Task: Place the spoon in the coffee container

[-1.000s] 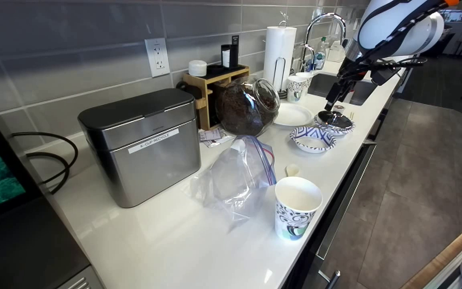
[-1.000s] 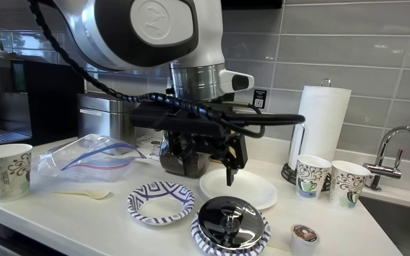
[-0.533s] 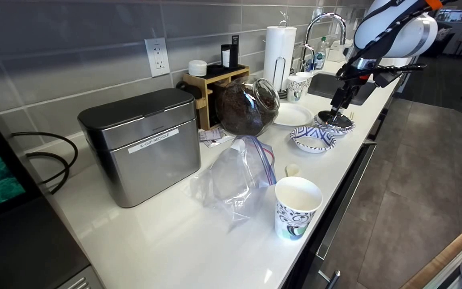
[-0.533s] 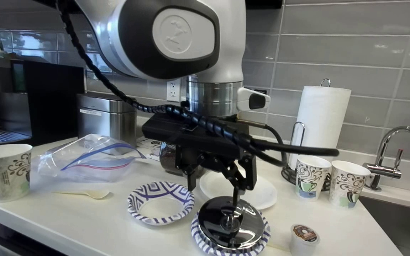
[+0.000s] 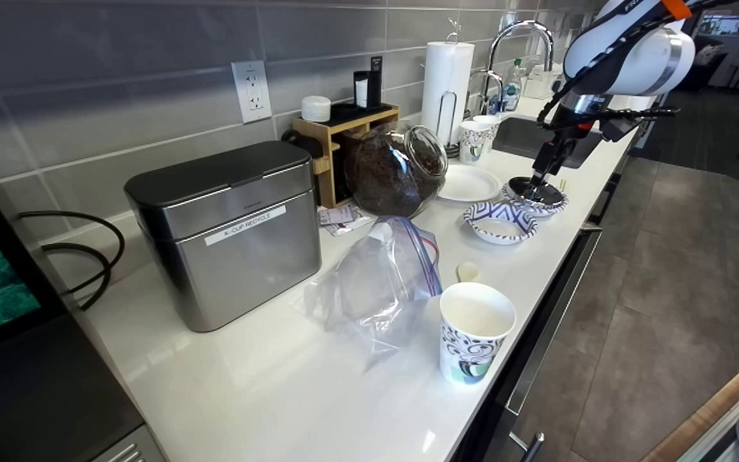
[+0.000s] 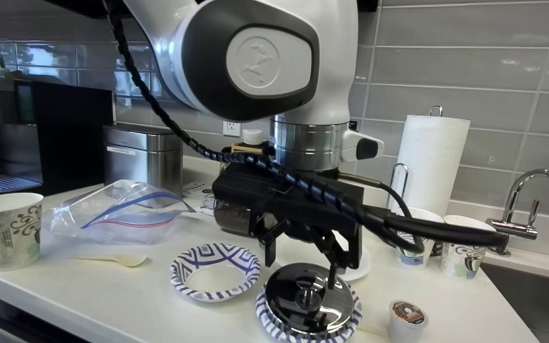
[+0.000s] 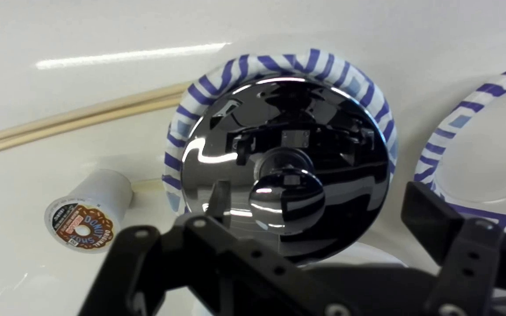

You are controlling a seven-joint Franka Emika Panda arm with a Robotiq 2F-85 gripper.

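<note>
The pale spoon (image 6: 129, 259) lies on the counter between the plastic bag and the patterned bowl; only its bowl end shows in an exterior view (image 5: 467, 272). The coffee container (image 5: 392, 173), a rounded see-through jar of dark coffee with a wide tilted mouth, stands by the wooden shelf; the arm partly hides it in an exterior view (image 6: 231, 216). A shiny dark lid (image 7: 349, 145) with a round knob (image 7: 286, 202) rests on a patterned bowl. My gripper (image 7: 319, 197) is open and empty just above the lid, its fingers apart on either side of the knob, also visible in an exterior view (image 6: 300, 271).
A second patterned bowl (image 6: 215, 274) and a white plate (image 5: 469, 184) stand close to the lid. A coffee pod (image 7: 88, 215) and chopsticks (image 7: 77, 118) lie beside it. A clear bag (image 5: 382, 289), paper cup (image 5: 475, 333) and metal box (image 5: 235, 237) stand further along the counter.
My gripper has come down and across from above the plate to over the lid. Its fingers stay open. The spoon, lid and coffee container have not moved.
</note>
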